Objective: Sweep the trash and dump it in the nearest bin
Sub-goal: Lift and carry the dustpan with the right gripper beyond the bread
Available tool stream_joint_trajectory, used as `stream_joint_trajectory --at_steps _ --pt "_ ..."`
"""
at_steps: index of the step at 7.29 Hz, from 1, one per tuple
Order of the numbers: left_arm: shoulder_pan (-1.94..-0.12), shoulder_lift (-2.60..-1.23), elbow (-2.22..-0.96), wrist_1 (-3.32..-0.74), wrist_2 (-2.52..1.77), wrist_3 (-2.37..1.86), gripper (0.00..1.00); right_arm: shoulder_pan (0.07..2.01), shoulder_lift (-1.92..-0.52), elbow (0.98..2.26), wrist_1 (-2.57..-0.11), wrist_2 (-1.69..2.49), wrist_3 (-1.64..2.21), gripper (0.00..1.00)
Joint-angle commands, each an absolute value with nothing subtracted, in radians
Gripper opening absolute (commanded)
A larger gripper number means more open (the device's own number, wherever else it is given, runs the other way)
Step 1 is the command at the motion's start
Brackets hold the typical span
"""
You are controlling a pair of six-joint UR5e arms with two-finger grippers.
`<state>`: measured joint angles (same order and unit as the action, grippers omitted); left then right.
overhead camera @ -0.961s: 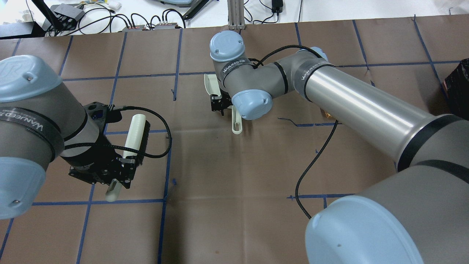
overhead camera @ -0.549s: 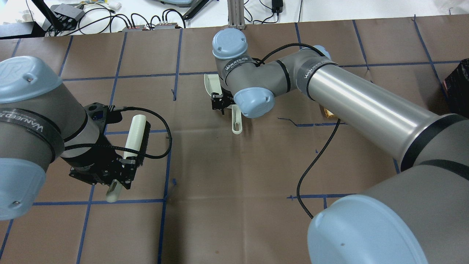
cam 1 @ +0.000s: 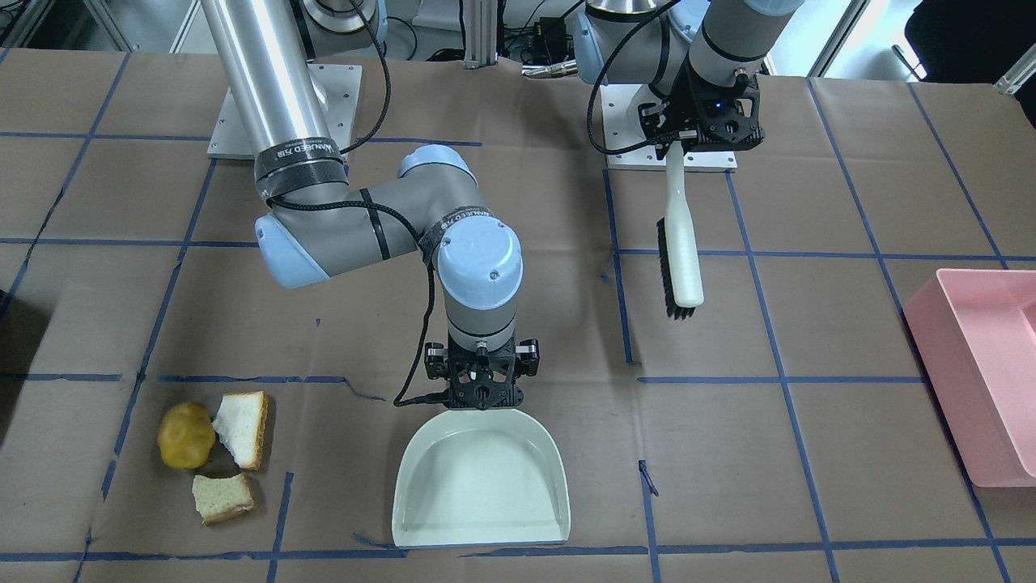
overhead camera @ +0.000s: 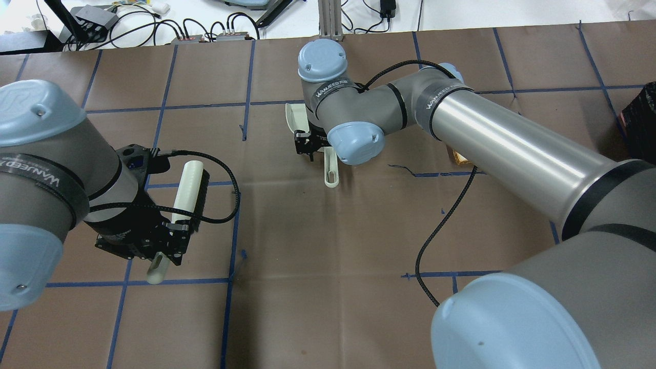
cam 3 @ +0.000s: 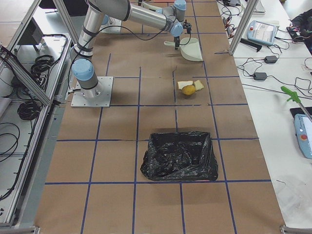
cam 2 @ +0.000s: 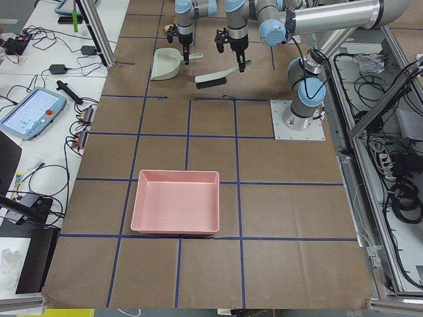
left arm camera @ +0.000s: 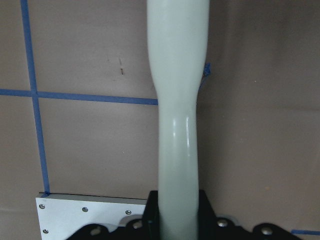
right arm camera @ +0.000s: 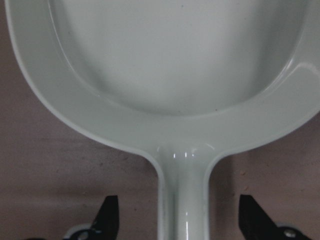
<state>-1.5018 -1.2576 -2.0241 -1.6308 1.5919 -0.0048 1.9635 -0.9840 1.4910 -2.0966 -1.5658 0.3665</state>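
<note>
A: Start at the left of the front-facing view. Where is the trash?

B: On the table (cam 1: 777, 486), well left of the dustpan (cam 1: 481, 486). A potato (cam 1: 185, 436) touches one bread slice (cam 1: 243, 427), and a second slice (cam 1: 222, 496) lies just beside them, nearer the table's edge. None of it is swept yet. The black bin (cam 3: 179, 156) sits out on that same side, so I judge it the nearest.

A: And the dustpan?

B: It lies on the table, mouth facing away from the robot. The right end effector (cam 1: 483, 387) hangs over its handle, released. In the wrist view the fingers (right arm camera: 109, 219) stand either side of the handle, clear of it.

A: So the step in hand is the grasp.

B: I think so. Keep the handle centred between the fingers, come low enough to catch it, and close squarely so the pan doesn't twist. After that the pan's lip needs to sit flat on the table beside the trash, mouth towards it, or pieces may slide under.

A: Further right?

B: The left end effector (cam 1: 673, 139) is clenched on the brush (cam 1: 682, 243), bristles turned sideways. It should wait until the pan is placed. The potato looks likely to roll, so short strokes suit.

A: Far right?

B: The pink bin (cam 1: 983, 372), well apart from the trash.
</note>
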Motion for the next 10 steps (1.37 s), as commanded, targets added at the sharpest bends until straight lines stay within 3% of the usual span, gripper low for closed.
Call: stream_joint_trajectory --at_steps 1,3,4,7,10 --pt "-1.503 -1.258 -2.026 -1.631 1.592 -0.005 0.05 1.963 -0.986 1.488 -2.062 -1.572 0.365 0.32" --pt "-1.503 -1.258 -2.026 -1.632 1.592 -0.005 0.05 1.962 -0.997 1.486 -2.057 -1.572 0.367 0.07" --pt "-1.503 -1.256 -2.026 -1.632 1.591 -0.005 0.05 1.96 -1.014 1.486 -2.057 -1.574 0.367 0.03" --pt "-1.503 -1.256 -2.028 -1.632 1.592 -0.005 0.04 1.96 -1.054 1.459 -2.013 -1.578 0.368 0.03" --pt "-1.503 -1.261 -2.029 -1.637 1.591 -0.005 0.01 1.933 -1.086 1.337 -1.828 -1.585 0.361 0.03"
